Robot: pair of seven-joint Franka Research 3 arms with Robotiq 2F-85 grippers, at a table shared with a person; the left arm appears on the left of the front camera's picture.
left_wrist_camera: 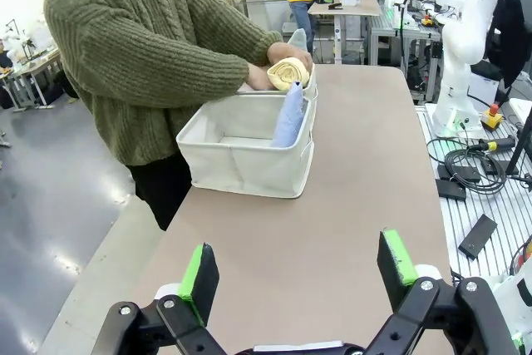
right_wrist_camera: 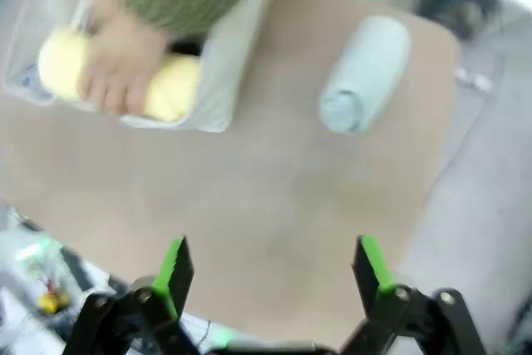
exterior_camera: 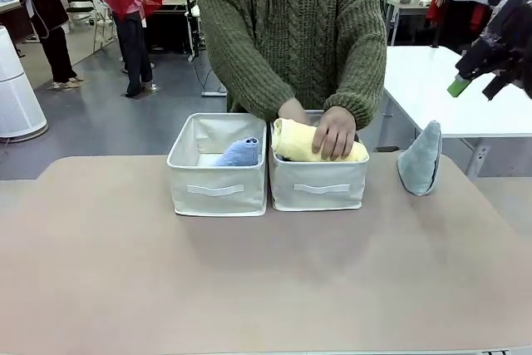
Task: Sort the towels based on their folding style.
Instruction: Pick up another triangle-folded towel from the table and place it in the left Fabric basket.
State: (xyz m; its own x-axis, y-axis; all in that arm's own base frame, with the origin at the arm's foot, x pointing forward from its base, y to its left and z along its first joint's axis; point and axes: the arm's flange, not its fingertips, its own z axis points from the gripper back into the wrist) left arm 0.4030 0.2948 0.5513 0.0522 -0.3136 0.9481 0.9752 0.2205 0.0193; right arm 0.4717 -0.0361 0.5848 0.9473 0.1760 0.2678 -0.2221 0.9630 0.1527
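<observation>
Sorting is judged to be partly done. A pale yellow rolled towel [exterior_camera: 295, 143] is being pressed into the right bin [exterior_camera: 320, 190] at frame centre by a person's hand [exterior_camera: 334, 132]. A light blue cone towel [exterior_camera: 241, 153] is being carried by the left bin [exterior_camera: 216, 193] beside it. A grey-blue cone towel [exterior_camera: 420, 160] is being seen upright on the bench [exterior_camera: 249, 288] at right, outside both bins, not yet sorted. The left claw [left_wrist_camera: 297, 255] and right claw [right_wrist_camera: 273, 253] are being held wide open, with nothing gripped. No readable writing is being shown.
</observation>
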